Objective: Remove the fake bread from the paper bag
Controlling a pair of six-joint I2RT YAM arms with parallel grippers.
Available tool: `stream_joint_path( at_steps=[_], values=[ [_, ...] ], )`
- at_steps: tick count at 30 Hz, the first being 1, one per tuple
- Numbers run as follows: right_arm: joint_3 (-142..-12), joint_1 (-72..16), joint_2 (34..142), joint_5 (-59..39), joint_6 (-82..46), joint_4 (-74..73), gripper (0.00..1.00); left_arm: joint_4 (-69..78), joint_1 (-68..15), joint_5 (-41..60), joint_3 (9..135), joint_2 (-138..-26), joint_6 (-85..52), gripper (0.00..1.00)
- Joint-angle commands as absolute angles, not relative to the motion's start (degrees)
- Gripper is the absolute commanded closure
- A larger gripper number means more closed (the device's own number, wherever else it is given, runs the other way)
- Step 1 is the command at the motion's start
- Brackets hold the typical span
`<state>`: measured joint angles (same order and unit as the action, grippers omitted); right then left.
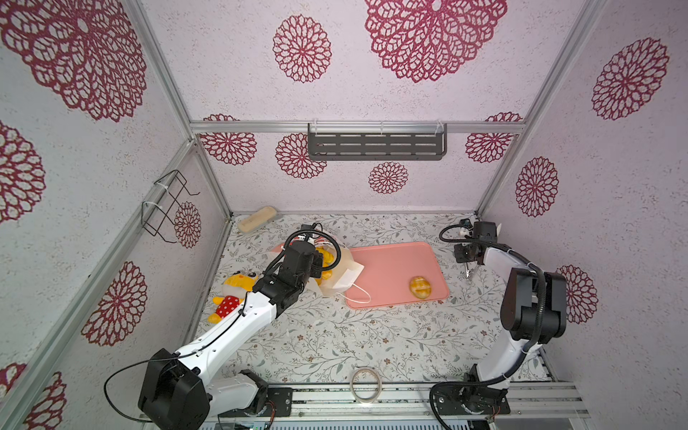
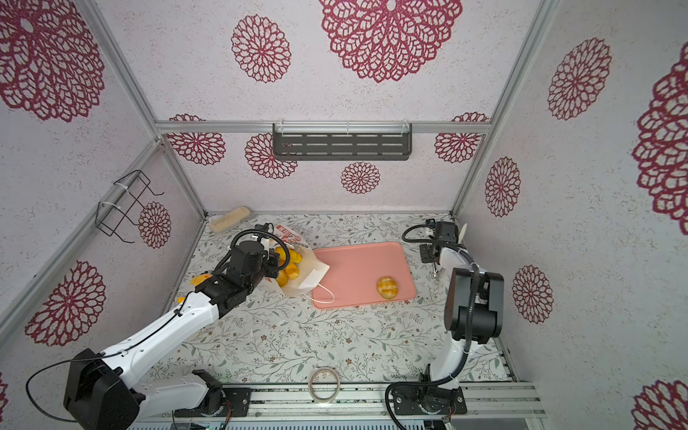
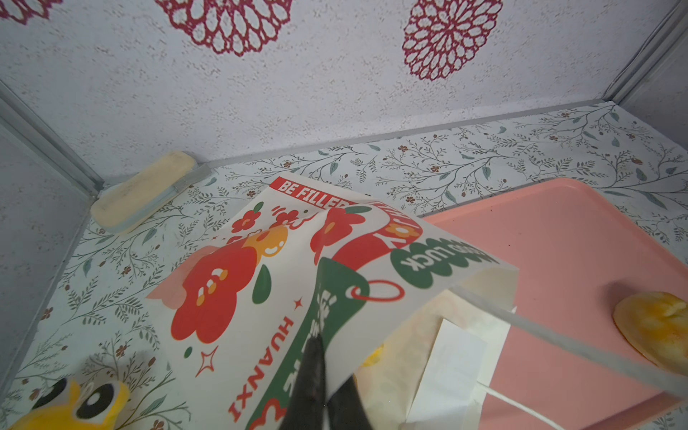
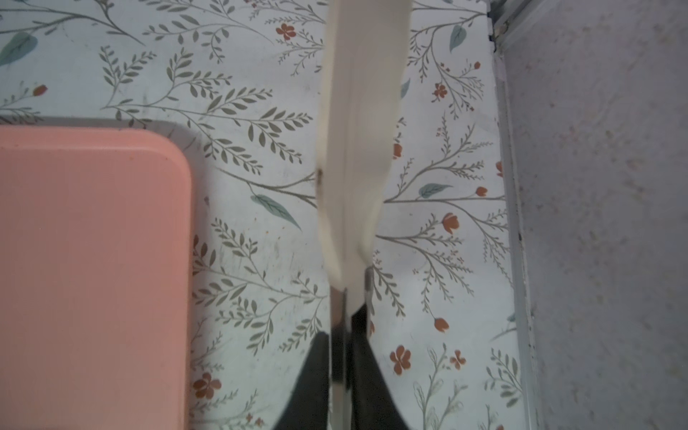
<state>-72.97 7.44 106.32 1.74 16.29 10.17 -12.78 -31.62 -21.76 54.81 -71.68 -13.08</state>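
The left pincer [image 3: 322,368] is clamped on the bag [image 3: 242,279] wall, holding its mouth open toward the tray [image 1: 391,260] so bread [image 2: 290,266] inside is reachable; one bun [image 1: 420,286] lies on the tray; right pincer [image 4: 346,335] grips a cream tool [image 4: 353,149] beside the tray, on the move.

Enclosure, interior. Walls: back wall [image 1: 335,193], left wall [image 1: 74,178] and right wall [image 1: 614,208], all pale lilac-white, rough-textured, printed with crimson lace-like rosettes [image 1: 302,48] of varied size; frame: silver aluminium bars [image 1: 260,127] at the corners and across the back wall; fixture on that cross bar: dark grey slotted shelf [image 1: 376,146], held by white ties; fixture on the left wall's bar: black wire rack [image 1: 167,204], likewise tied in white; floor [image 1: 335,335]: white sheet with grey-green leafy sprigs and small rust-red flowers; front edge: grooved aluminium rail [image 1: 409,398]; light: soft, even, with faint shadows.
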Motion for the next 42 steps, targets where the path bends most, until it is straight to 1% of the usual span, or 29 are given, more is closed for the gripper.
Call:
stream_joint_path(
  at_steps=[1,2,4,5,6,7,10,12,16,19,20,23,26,29,38,42],
  values=[
    [-77.38,7.47,108.39,1.80,15.34,7.56,0.66,-13.49,-31.96,-21.71,55.99,-71.90,-12.33,1.00],
    [-78.04,7.47,109.31,2.36,14.66,7.51,0.62,-13.82,-31.92,-21.87,55.98,-71.81,-12.23,1.00],
    [-79.01,7.56,110.35,1.80,13.29,7.89,0.48,-14.38,-31.99,-22.13,55.85,-71.72,-12.13,1.00],
    [-79.42,7.51,110.63,1.79,12.58,8.16,0.41,-14.36,-31.98,-22.31,55.63,-71.55,-12.13,1.00],
    [-79.60,7.51,110.57,2.35,11.21,8.32,0.30,-14.24,-31.91,-22.48,55.40,-71.38,-12.05,1.00],
    [-79.83,7.56,110.32,2.56,10.02,8.66,0.27,-14.16,-31.98,-22.58,55.24,-71.21,-12.04,1.00],
    [-79.90,7.62,108.25,5.91,5.90,10.84,0.21,-13.82,-31.93,-22.68,54.85,-70.89,-12.22,1.00],
    [-77.84,8.16,104.96,6.70,2.46,12.04,0.19,-13.50,-31.92,-22.72,54.68,-70.68,-12.40,1.00],
    [-68.90,11.04,97.13,6.59,-5.71,11.13,0.15,-12.42,-31.91,-22.59,54.08,-70.32,-12.57,1.00],
    [-61.99,12.38,93.32,6.94,-7.49,8.22,0.12,-11.60,-31.95,-22.28,53.40,-70.05,-12.66,1.00],
    [-60.25,12.52,93.01,6.65,-7.17,7.14,0.05,-11.36,-31.96,-22.15,53.28,-70.05,-12.66,1.00],
    [-58.37,13.21,94.33,6.41,-7.16,6.10,0.02,-11.34,-31.90,-22.15,53.17,-70.05,-12.48,1.00],
    [-57.82,15.03,97.05,2.92,-9.48,3.54,0.02,-11.43,-31.89,-22.01,52.92,-69.80,-12.41,1.00],
    [-59.53,15.40,100.66,0.03,-9.33,2.55,0.01,-11.58,-31.86,-22.22,52.74,-69.57,-12.26,1.00],
    [-66.37,15.82,108.20,-1.63,-5.75,5.90,0.01,-11.82,-31.73,-22.85,52.69,-69.57,-12.22,1.00],
    [-69.98,15.82,110.56,-2.20,-4.58,7.91,0.05,-11.80,-31.61,-22.77,53.17,-69.96,-12.28,1.00]
  ],
)
